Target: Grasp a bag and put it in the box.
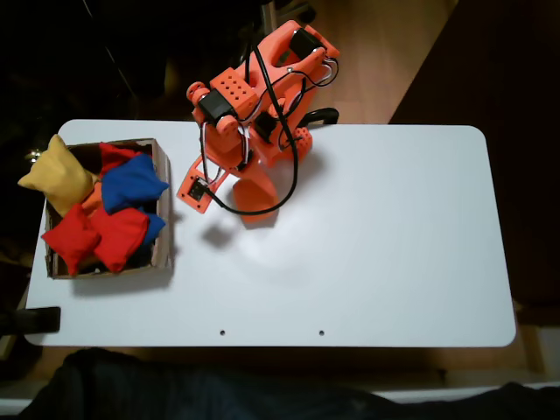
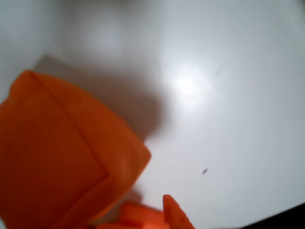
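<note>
The orange beanbag [image 2: 62, 157] fills the wrist view from seven to nine o'clock, close under the camera on the white table [image 2: 224, 95]. In the fixed view it peeks out beneath the arm [image 1: 262, 105] at [image 1: 254, 194]. The gripper [image 2: 159, 214] shows one fingertip beside the cloth; whether it pinches cannot be told. The cardboard box [image 1: 163, 210], at nine o'clock, already holds red, blue and yellow beanbags [image 1: 131, 184], so room is tight

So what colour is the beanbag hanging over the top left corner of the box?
Yellow. The beanbag over the box corner shows best in the fixed view.
</note>
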